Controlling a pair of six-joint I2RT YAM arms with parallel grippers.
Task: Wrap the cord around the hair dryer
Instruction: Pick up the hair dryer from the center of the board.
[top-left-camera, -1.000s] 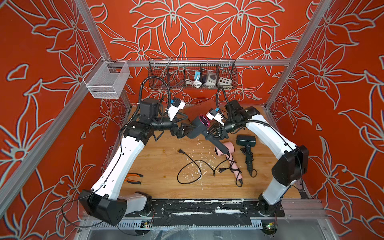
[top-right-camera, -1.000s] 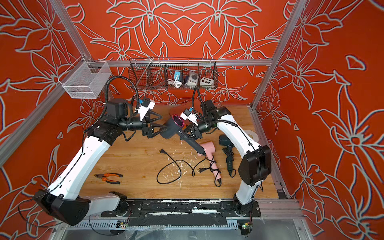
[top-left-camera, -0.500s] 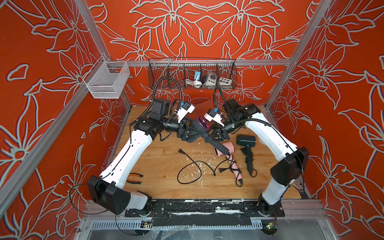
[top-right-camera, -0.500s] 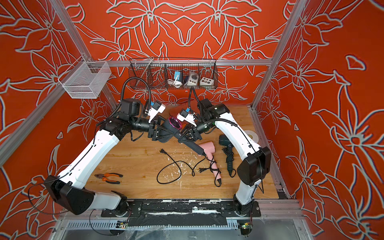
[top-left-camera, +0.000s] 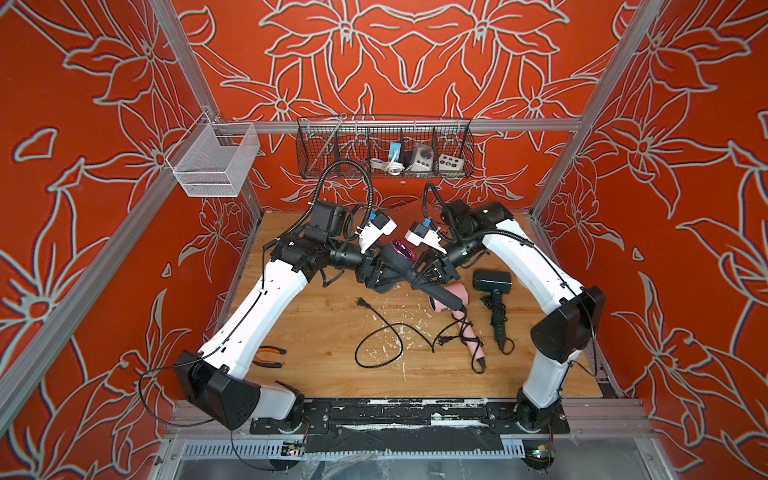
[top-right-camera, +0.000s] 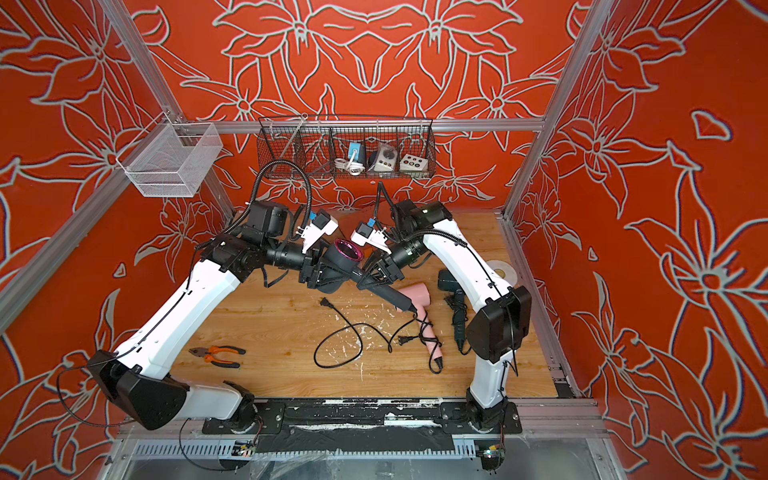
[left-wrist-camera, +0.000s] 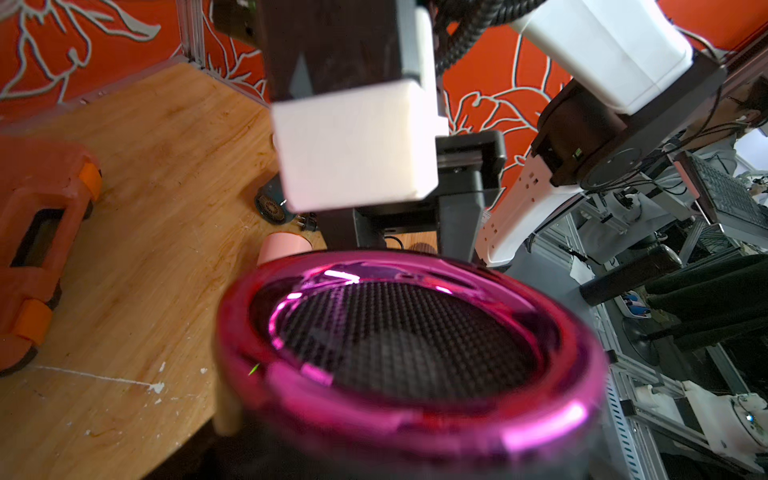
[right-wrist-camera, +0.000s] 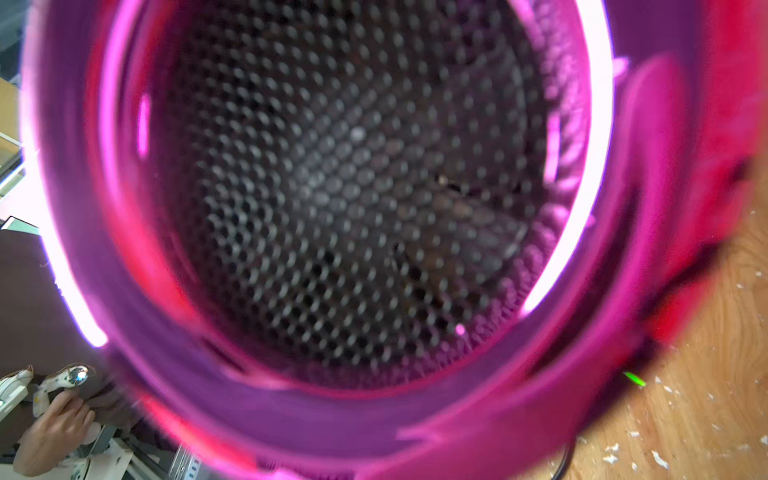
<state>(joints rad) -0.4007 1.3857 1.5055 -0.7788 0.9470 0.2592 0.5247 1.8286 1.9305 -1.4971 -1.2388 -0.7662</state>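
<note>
A black hair dryer with a magenta ring hangs above the table's back middle. Its grille shows in the lower middle of the left wrist view and fills the right wrist view. My right gripper is shut on its handle. My left gripper straddles the barrel from the other side, and one pale pad lies against the barrel. The black cord drops from the handle's end and loops loose on the wood, with its plug lying flat.
A pink dryer and a second black dryer lie at the right, cords wound on their handles. Pliers lie front left. An orange case sits at the back. A wire basket and a white mesh basket hang on the frame.
My left arm has swung right to the dryer and its jaws have narrowed round the barrel. The right gripper has kept its hold on the handle.
</note>
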